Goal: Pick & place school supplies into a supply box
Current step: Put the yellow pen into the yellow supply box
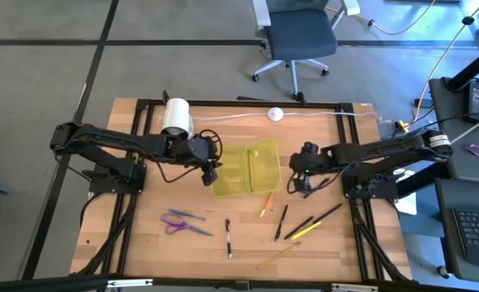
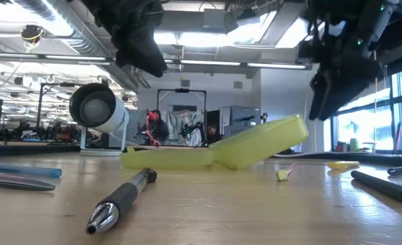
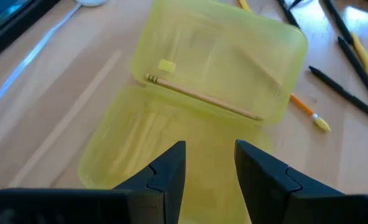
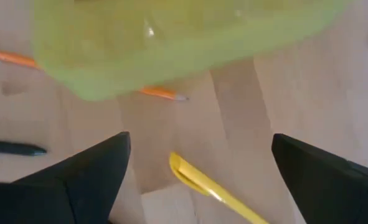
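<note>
The right gripper (image 1: 307, 183), jaws spread wide and empty, hovers beside the supply box (image 1: 247, 169) at the table's middle. The left gripper (image 1: 210, 174), part-open, holds nothing at the box's other edge. The loose pens (image 1: 281, 222) look light, stiff and slick — best pinched mid-shaft.

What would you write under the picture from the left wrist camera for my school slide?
Left end effector hovers open over the yellow-green supply box, which already holds one pencil.

surface: wooden table (image 1: 126, 211); on it: supply box (image 1: 247, 168); scissors (image 1: 182, 223); pens, pencils (image 1: 292, 227); white lamp (image 1: 175, 116)
</note>
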Motion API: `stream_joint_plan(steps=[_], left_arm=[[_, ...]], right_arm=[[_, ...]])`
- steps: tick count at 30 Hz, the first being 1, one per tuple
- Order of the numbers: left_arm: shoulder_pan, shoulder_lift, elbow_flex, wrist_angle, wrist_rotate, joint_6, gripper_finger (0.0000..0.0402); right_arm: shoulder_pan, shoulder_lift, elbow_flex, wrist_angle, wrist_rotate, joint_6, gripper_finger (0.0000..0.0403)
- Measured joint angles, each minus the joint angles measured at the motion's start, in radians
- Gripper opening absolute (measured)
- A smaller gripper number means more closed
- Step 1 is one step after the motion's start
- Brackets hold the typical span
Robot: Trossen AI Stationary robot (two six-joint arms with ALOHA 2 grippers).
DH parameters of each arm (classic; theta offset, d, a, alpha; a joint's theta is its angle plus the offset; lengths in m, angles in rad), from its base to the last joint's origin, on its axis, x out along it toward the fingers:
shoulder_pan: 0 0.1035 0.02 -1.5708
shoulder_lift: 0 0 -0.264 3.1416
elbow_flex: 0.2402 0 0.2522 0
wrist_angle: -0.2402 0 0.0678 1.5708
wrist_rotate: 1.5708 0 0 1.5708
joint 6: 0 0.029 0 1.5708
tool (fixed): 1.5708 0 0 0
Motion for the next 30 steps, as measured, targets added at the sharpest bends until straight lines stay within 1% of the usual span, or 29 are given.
stream_joint_plan(steps=[5,10,15,19,23,27,30], left_arm=[[0.000,-0.001,-0.008,-0.002,0.013,0.000,0.0130],[0.000,-0.001,-0.008,-0.002,0.013,-0.003,0.0130],[-0.007,-0.001,-0.008,-0.002,0.017,-0.004,0.0130],[-0.023,-0.001,-0.008,-0.002,0.017,-0.025,0.0130],[-0.040,-0.001,-0.008,-0.002,0.016,-0.029,0.0130],[-0.055,-0.001,-0.008,-0.002,0.011,-0.039,0.0130],[-0.060,-0.001,-0.008,-0.002,0.009,-0.050,0.0130]], right_arm=[[-0.007,0.072,0.000,-0.046,-0.052,-0.091,0.0393],[-0.007,0.140,0.000,-0.051,-0.055,-0.239,0.0385],[-0.007,0.196,0.000,-0.050,-0.063,-0.394,0.0355],[-0.024,0.232,-0.001,-0.049,-0.087,-0.473,0.0330],[-0.077,0.259,-0.002,-0.046,-0.090,-0.517,0.0309],[-0.145,0.271,-0.002,-0.015,-0.159,-0.560,0.0289],[-0.176,0.271,-0.006,-0.002,-0.172,-0.626,0.0273]])
